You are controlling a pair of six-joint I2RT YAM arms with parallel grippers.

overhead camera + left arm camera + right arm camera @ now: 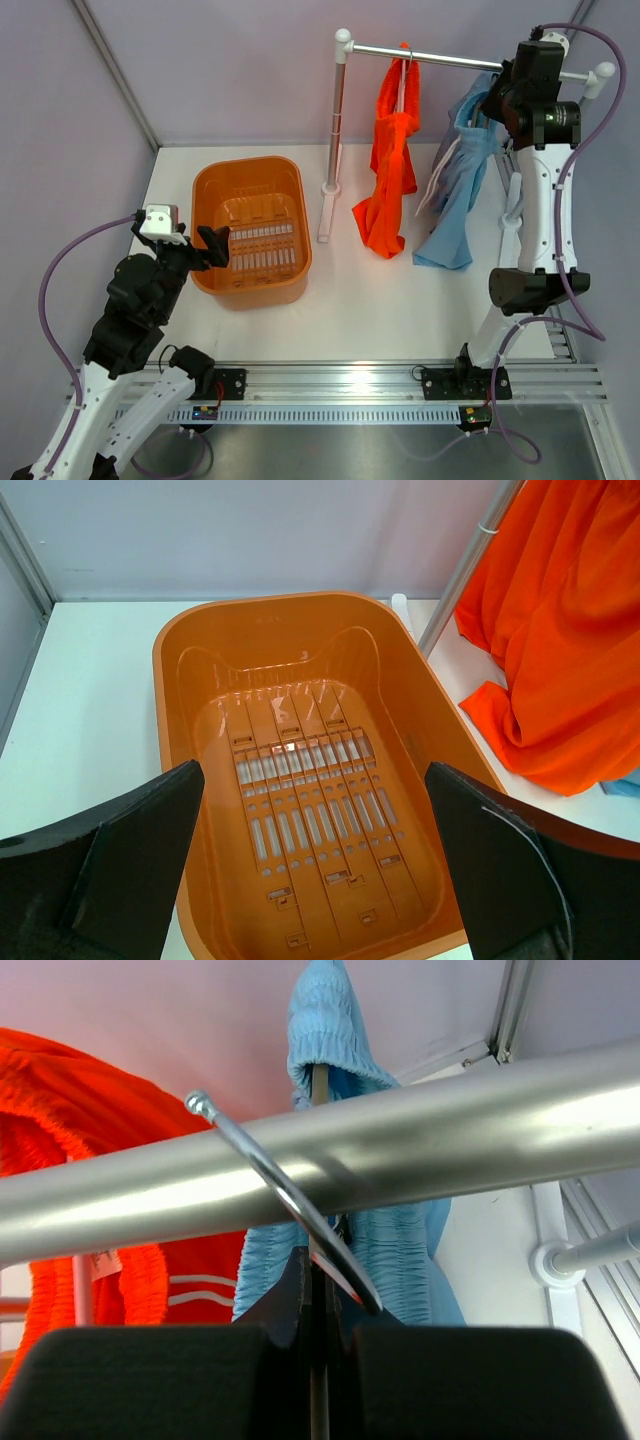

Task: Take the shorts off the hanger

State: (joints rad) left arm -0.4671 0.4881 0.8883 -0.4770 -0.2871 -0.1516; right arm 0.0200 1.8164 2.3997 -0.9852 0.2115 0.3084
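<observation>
Bright orange shorts (390, 170) and light blue shorts (455, 200) hang on hangers from the silver rail (450, 58). My right gripper (497, 100) is up at the rail beside the blue pair. In the right wrist view the gripper (322, 1270) is shut on the thin metal stem of the blue pair's hanger, just under its hook (280, 1185), which still curls over the rail (450, 1140). The blue waistband (325, 1020) bunches behind it, with the orange pair (70, 1090) to the left. My left gripper (215, 245) hovers open over the basket, holding nothing.
An orange plastic basket (300, 200) sits on the white table left of the rack; in the left wrist view its rim (300, 605) is below my open left gripper (315, 775). The rack's white post (333, 130) stands between basket and shorts. Walls close in behind.
</observation>
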